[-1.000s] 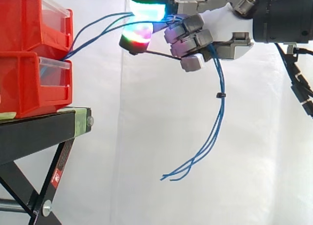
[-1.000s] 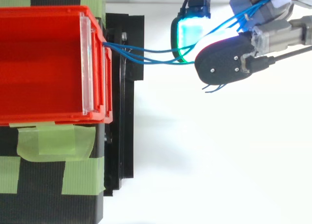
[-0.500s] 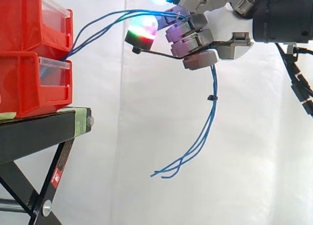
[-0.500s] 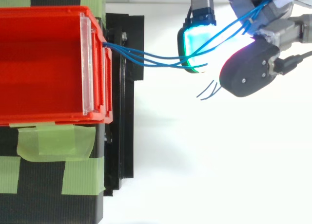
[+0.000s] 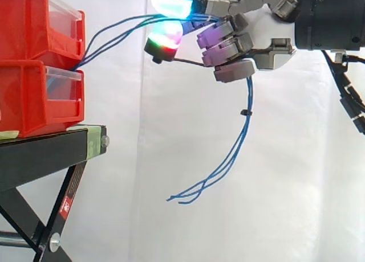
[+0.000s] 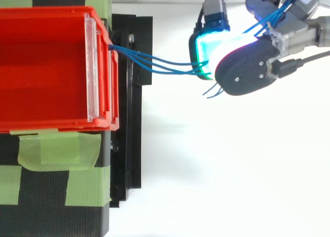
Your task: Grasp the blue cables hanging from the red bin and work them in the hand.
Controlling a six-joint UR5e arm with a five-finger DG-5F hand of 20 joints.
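Note:
Several thin blue cables [image 5: 114, 33] run from the gap between the two stacked red bins [image 5: 34, 62] up and right into my hand [image 5: 251, 37]. Past the hand they hang down in a loose bundle [image 5: 228, 159], loose ends curling left near the bottom. A small black tie [image 5: 244, 112] binds the hanging part. My fingers are curled round the cables, with glowing pads [image 5: 168, 31] pressed on them from the bin side. From above, the cables [image 6: 154, 64] leave the bin front [image 6: 98, 67] and pass between the cyan-glowing pad [image 6: 203, 49] and a dark fingertip [image 6: 247, 72].
The bins stand on a black stand [image 5: 51, 154] with green tape [image 6: 56, 149] on its top. A white curtain hangs behind. Open room lies below and right of the hanging cable ends.
The glowing pads have closed back down on the cables after lifting apart. The hanging ends have swung further left.

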